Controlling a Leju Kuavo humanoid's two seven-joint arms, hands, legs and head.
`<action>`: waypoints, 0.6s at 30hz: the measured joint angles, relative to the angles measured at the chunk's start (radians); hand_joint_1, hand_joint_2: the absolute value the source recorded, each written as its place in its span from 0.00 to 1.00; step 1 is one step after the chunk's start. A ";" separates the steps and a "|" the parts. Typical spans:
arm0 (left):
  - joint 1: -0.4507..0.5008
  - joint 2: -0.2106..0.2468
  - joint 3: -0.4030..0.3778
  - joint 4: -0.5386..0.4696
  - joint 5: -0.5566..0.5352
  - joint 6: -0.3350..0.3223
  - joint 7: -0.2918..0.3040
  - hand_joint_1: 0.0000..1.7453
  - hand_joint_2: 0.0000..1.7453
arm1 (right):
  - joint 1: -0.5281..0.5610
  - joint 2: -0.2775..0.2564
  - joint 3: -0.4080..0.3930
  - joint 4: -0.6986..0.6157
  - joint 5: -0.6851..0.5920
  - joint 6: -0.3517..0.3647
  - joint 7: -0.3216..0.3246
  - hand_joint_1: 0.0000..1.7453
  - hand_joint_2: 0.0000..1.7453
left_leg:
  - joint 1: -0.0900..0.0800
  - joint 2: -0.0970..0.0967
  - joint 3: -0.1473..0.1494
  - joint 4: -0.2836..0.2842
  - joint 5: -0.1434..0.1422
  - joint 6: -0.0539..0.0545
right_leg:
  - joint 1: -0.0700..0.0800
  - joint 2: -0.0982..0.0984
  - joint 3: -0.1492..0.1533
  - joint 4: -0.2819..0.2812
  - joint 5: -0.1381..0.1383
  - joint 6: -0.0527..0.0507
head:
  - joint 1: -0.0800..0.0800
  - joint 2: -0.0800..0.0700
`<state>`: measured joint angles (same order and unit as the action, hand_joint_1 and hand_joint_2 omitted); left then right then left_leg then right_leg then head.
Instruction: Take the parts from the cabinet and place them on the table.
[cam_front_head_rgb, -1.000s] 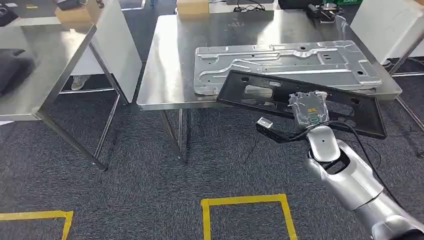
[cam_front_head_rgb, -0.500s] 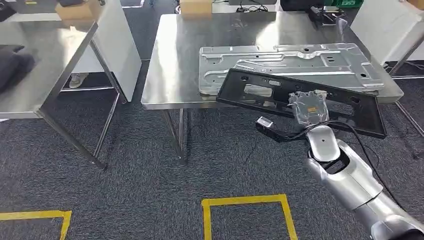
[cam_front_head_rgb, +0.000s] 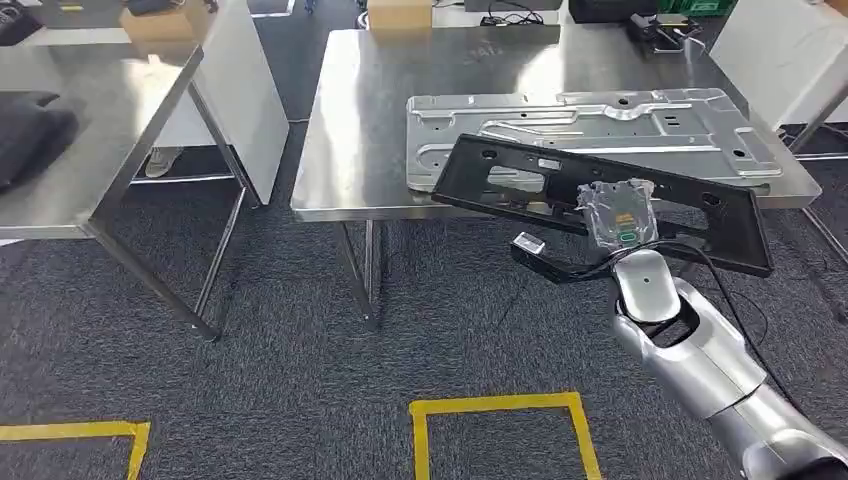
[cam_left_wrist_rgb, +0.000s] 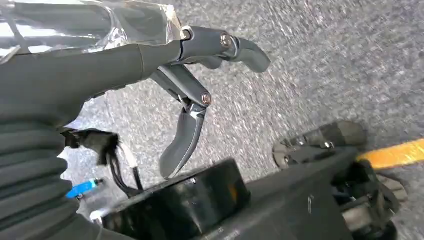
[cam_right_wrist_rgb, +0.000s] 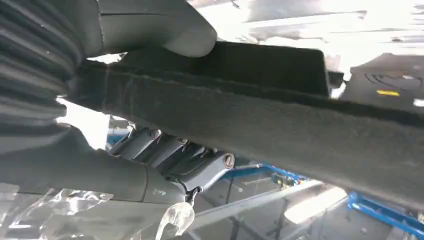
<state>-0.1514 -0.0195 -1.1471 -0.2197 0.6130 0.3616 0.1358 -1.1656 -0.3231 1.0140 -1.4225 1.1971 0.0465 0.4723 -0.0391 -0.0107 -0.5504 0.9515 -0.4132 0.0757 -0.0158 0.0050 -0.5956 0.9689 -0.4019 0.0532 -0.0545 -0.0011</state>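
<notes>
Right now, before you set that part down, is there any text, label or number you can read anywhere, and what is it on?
No text can be read.
Small white label on the black frame held by the right hand: too small to read.
Green mark on the back of the right hand: no letters can be made out.
Yellow mark on a dark part in the right wrist view: blurred.
Cardboard box behind the table: no print legible.

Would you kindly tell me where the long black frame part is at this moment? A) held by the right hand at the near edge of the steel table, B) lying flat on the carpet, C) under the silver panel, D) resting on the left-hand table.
A: the right hand grips the black frame, which overlaps the silver panel at the table's near edge.
</notes>
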 joint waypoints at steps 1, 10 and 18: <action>0.000 0.000 0.000 0.000 0.000 0.000 0.000 0.00 1.00 | 0.000 -0.002 0.000 0.000 0.000 0.000 0.000 1.00 1.00 | 0.001 0.001 0.000 -0.002 0.000 -0.001 | 0.002 0.000 -0.002 0.000 0.000 -0.005 | 0.000 0.000; 0.000 0.001 0.000 0.000 -0.002 0.004 0.000 0.00 1.00 | -0.001 -0.002 0.000 -0.001 0.000 0.002 0.000 1.00 1.00 | 0.032 0.004 -0.165 0.306 -0.108 -0.053 | -0.014 0.000 0.004 -0.004 -0.003 -0.015 | 0.000 0.000; -0.003 0.001 0.000 0.000 -0.004 -0.002 0.000 0.00 1.00 | -0.006 -0.002 -0.003 -0.001 0.000 0.003 0.000 1.00 1.00 | 0.016 0.003 -0.010 -0.008 0.012 -0.016 | -0.014 0.000 0.020 -0.016 -0.009 0.021 | 0.000 0.000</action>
<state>-0.1544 -0.0183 -1.1471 -0.2197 0.6088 0.3601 0.1354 -1.1713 -0.3254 1.0113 -1.4233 1.1975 0.0492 0.4723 -0.0233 -0.0073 -0.5606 0.9432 -0.4010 0.0602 -0.0296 0.0049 -0.5752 0.9528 -0.4113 0.0740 -0.0549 -0.0011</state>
